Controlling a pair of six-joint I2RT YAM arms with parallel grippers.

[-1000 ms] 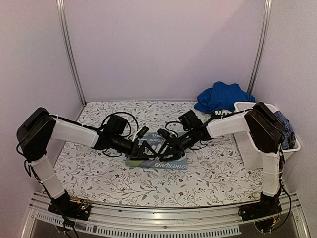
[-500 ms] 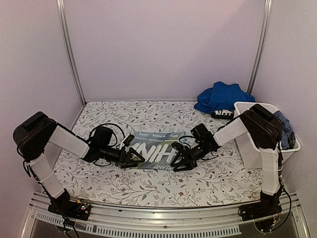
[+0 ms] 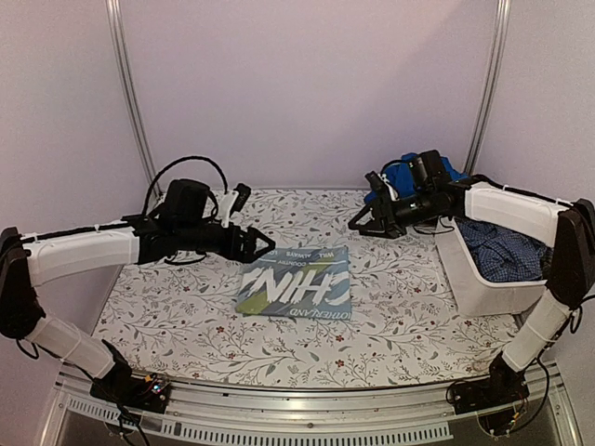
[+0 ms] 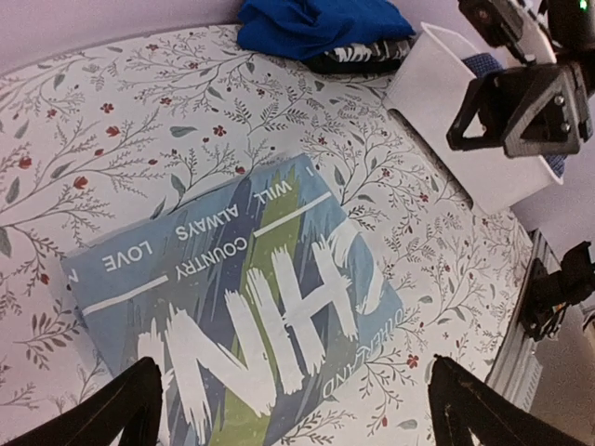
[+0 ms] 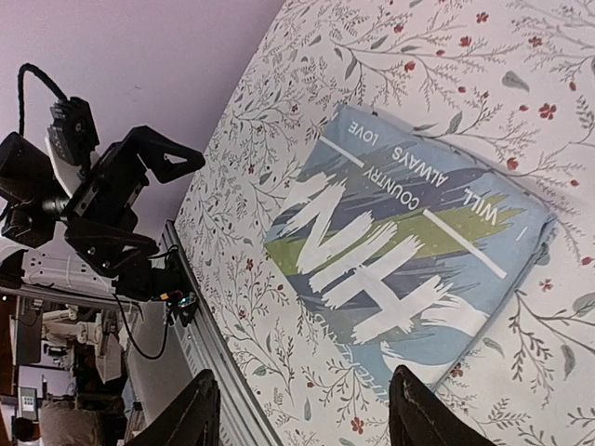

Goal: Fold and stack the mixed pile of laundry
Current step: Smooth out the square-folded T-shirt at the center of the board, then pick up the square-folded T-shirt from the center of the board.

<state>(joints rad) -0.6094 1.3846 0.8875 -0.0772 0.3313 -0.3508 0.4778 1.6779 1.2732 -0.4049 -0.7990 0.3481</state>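
A folded pale blue garment (image 3: 296,290) with large white lettering lies flat in the middle of the table, also seen in the left wrist view (image 4: 242,307) and the right wrist view (image 5: 409,251). My left gripper (image 3: 260,245) hovers open, up and to the left of it, with nothing between its fingers (image 4: 121,413). My right gripper (image 3: 367,223) is open and empty at the back right, close to a crumpled royal blue garment (image 3: 414,181). A dark blue small-check garment (image 3: 502,251) lies in the white tub (image 3: 483,293). A black-and-white piece (image 4: 358,56) lies under the royal blue one (image 4: 316,19).
The white tub stands at the table's right edge under the right arm. The flower-patterned table cover (image 3: 186,316) spreads around the folded garment. A metal rail (image 3: 307,409) runs along the near edge, and upright posts (image 3: 130,93) stand at the back corners.
Both grippers have risen off the folded garment and drawn apart. The left one went back and left, the right one swung to the back right. The garment now lies flat and untouched.
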